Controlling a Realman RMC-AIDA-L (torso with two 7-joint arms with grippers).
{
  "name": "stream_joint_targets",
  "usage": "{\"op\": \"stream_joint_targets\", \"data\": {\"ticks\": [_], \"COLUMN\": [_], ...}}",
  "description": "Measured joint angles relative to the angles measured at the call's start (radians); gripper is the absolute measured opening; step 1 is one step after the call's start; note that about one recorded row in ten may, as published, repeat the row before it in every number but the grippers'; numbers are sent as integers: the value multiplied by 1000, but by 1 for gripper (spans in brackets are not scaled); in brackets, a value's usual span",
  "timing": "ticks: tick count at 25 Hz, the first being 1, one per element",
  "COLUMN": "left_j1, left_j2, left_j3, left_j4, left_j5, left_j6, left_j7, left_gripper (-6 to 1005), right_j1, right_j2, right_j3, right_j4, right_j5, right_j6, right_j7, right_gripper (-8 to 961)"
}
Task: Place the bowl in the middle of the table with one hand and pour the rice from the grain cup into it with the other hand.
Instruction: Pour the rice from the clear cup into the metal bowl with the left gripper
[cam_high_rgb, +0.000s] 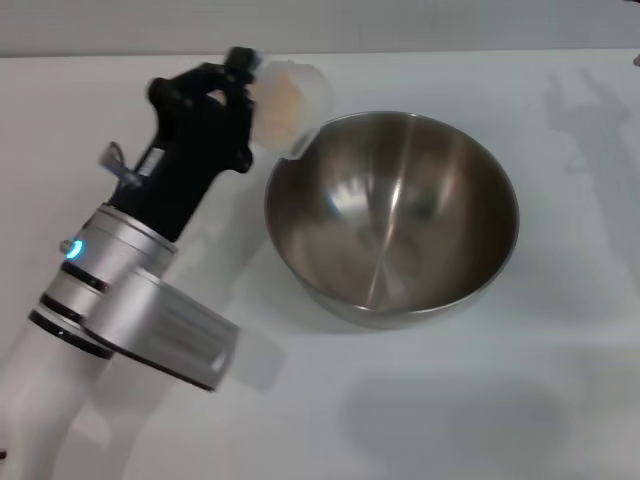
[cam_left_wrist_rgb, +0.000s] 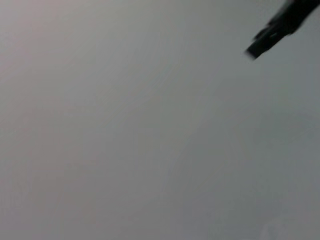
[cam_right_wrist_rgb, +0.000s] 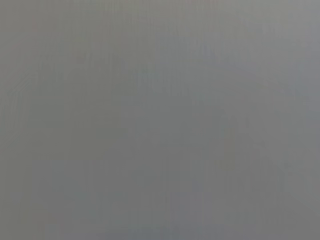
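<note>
The steel bowl (cam_high_rgb: 392, 218) stands on the white table (cam_high_rgb: 520, 400) near its middle; its inside looks empty. My left gripper (cam_high_rgb: 243, 92) is shut on the clear grain cup (cam_high_rgb: 288, 105) and holds it tilted at the bowl's far left rim. Pale rice (cam_high_rgb: 279, 103) shows inside the cup. The cup's lip touches or hangs just over the rim. In the left wrist view only a black fingertip (cam_left_wrist_rgb: 272, 32) shows against plain grey. My right gripper is out of view; the right wrist view shows only plain grey.
The left arm's white and black body (cam_high_rgb: 130, 290) with its green-blue light (cam_high_rgb: 70, 248) crosses the table's left side. Faint shadows lie on the table at the far right (cam_high_rgb: 590, 110).
</note>
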Motion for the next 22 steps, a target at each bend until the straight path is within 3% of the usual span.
{"op": "stream_joint_targets", "data": {"ticks": [3,11,22], "left_j1": [0,-3,-11], "left_j2": [0,0,0], "left_j3": [4,13,23], "left_j4": [-13,-21,-20], "left_j5": [69,160,184], "left_j6": [-4,-63,-96], "left_j7": [171,427,731], "left_gripper": [39,43,49], "right_j1": [0,13,25], "right_j2": [-1,-5,-7], "right_j3": [2,0,6], "right_j4": [2,4,5], "right_j5": [0,0,0], "right_j6": [0,2,10], "right_j7": [-2,-2,-3], "right_gripper": [429,422,422]}}
